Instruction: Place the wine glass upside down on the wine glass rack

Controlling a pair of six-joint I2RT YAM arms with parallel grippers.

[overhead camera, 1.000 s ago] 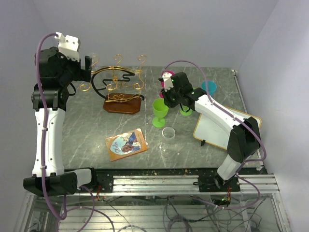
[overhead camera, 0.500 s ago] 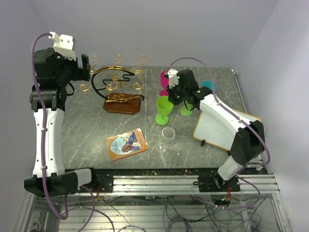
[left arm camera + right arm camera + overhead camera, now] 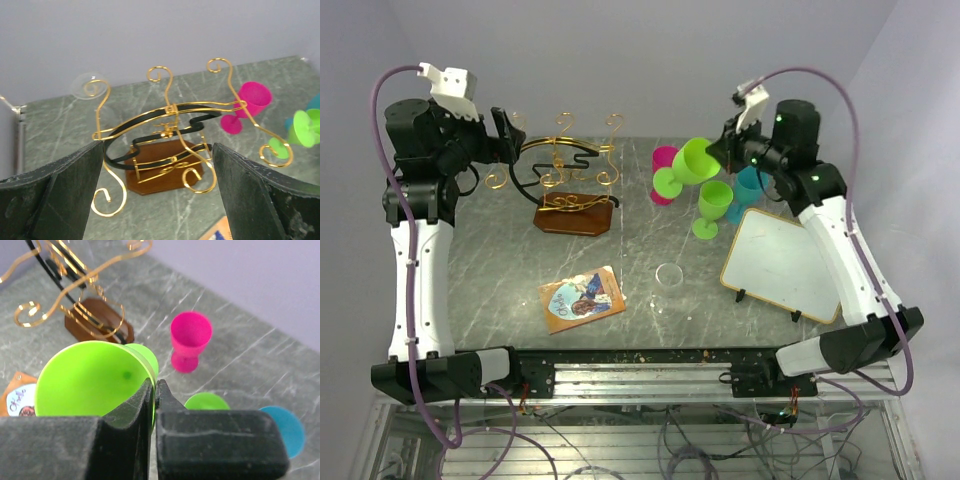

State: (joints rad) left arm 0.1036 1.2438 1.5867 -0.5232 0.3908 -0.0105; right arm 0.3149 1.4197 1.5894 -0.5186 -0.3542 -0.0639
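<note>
Right pincer [image 3: 154, 390] is pinching the bowl wall of the lime green wine glass [image 3: 90, 380], holding it tipped sideways in the air over the back right of the bench [image 3: 500, 270]. That's well apart from the wine glass rack [image 3: 565, 178], standing back-left. Left pincer [image 3: 157, 146] is hanging spread wide near the rack's left side. The bench is grey-green and marbled, with pale lavender walls [image 3: 650, 60] boxing it in. A pink goblet [image 3: 661, 158], green goblet [image 3: 713, 200] and blue goblet [image 3: 754, 183] are sitting below, with a white board [image 3: 785, 265] beside them.

Lime-green wine glass [image 3: 690, 163] tipped sideways aloft, gold wire wine glass rack [image 3: 575, 217] upright
</note>
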